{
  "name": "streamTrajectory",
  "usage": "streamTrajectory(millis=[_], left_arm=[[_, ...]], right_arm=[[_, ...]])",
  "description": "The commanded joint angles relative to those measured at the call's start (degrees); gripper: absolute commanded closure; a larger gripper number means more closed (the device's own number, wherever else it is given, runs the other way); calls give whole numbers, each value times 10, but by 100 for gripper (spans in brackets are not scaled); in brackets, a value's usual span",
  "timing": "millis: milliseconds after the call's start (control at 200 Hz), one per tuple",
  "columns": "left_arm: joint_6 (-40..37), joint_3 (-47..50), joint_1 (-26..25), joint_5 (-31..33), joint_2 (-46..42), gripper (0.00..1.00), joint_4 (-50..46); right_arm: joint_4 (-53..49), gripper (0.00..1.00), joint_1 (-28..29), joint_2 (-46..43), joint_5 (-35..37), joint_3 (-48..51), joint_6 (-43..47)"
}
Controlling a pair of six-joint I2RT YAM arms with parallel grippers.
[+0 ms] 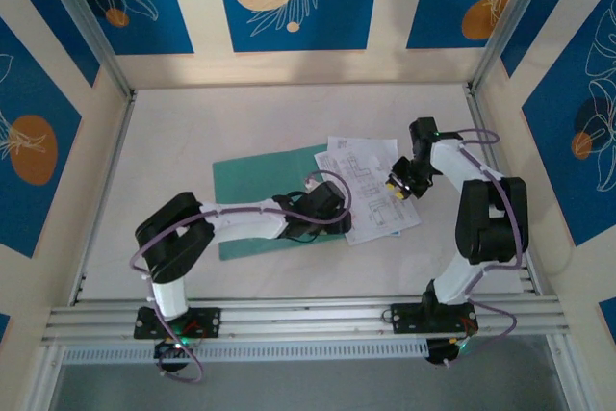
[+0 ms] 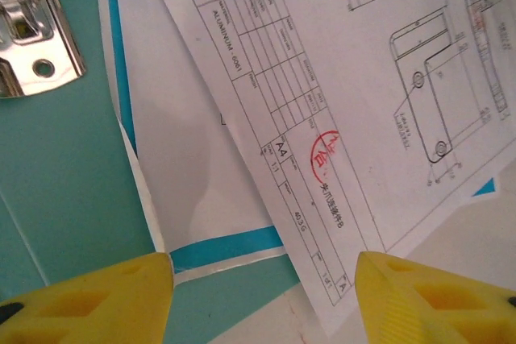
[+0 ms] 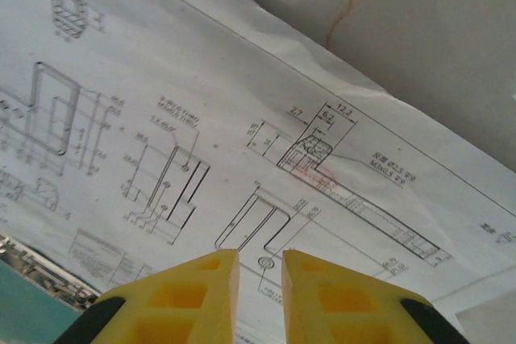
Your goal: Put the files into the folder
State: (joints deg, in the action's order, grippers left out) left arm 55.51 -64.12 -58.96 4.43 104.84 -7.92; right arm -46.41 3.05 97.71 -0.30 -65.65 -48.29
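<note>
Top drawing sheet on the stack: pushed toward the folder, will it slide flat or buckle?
Likely floppy: the top sheet shows creases near its edge, so a push may buckle it. Probably slick enough to slide over the blue-strip sheet beneath rather than drag it. The sheets lie fanned, so they would likely shift separately.
</note>
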Motion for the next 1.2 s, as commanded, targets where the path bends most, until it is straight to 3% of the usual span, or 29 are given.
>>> streamTrajectory(millis=[0, 175, 590, 1000, 1195], left_arm=[[23, -12, -3, -18, 7, 39, 43], [39, -6, -5, -40, 27, 40, 85], [32, -24, -5, -31, 69, 42, 73], [36, -23, -8, -23, 67, 54, 85], [33, -31, -9, -17, 61, 54, 59]], right_arm=[[-1, 79, 1, 35, -14, -1, 11], [1, 80, -2, 57, -1, 7, 12], [6, 81, -7, 81, 5, 25, 17], [9, 81, -7, 85, 0, 32, 21], [7, 81, -7, 83, 3, 31, 21]])
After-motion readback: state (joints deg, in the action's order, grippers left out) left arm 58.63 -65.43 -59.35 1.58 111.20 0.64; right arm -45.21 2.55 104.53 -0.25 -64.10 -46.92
